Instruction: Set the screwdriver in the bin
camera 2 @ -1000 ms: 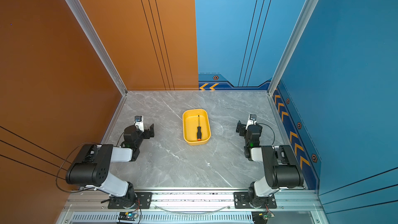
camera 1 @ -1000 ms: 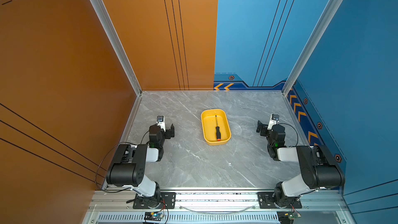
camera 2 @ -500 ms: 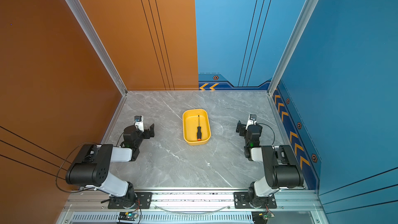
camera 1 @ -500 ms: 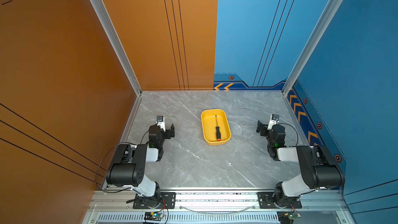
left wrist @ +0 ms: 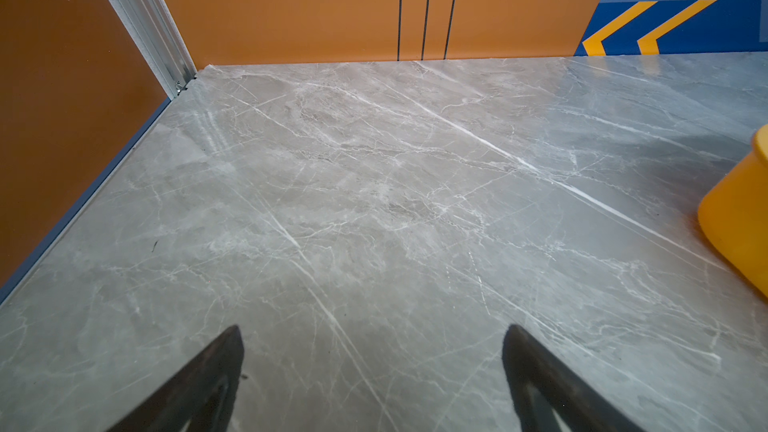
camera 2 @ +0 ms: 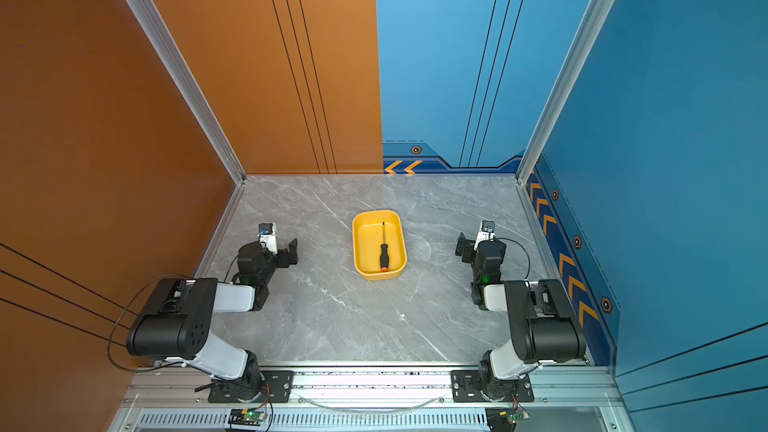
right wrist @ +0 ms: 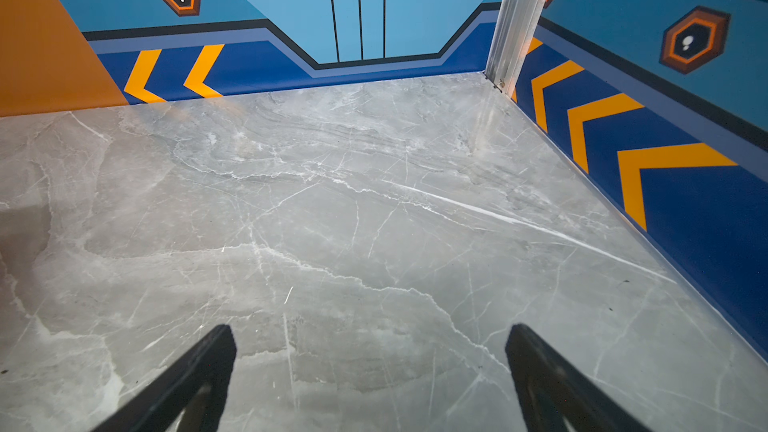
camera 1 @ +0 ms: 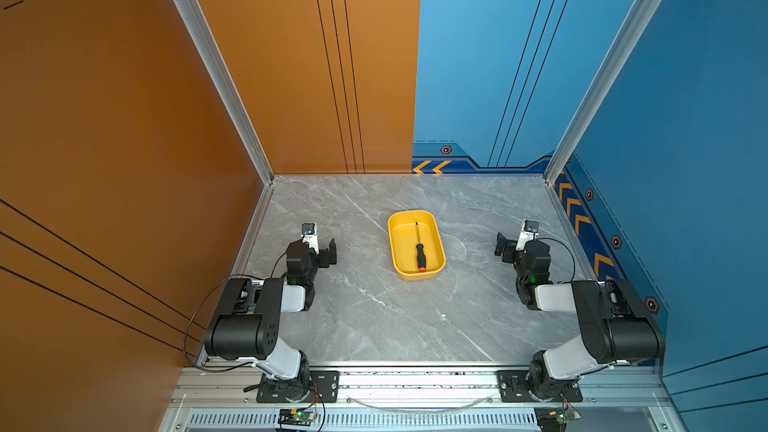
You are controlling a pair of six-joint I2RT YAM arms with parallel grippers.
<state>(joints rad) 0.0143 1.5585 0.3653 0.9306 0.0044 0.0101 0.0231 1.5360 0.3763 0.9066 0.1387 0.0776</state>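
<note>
Screwdriver [camera 1: 419, 249] lies in the bin [camera 1: 401, 238]; left gripper [left wrist: 372, 332] and right gripper [right wrist: 372, 330] spread wide, empty.

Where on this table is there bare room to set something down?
Bare marble lies between the bin and the left hand, between the bin and the right hand, and from the bin to the front rail. Only the bin is taken: the screwdriver lies inside.

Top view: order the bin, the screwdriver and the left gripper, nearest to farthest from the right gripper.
1. bin, in the middle, its wall toward the right gripper.
2. screwdriver, lying inside the bin.
3. left gripper, on the left, beyond the bin.
</note>
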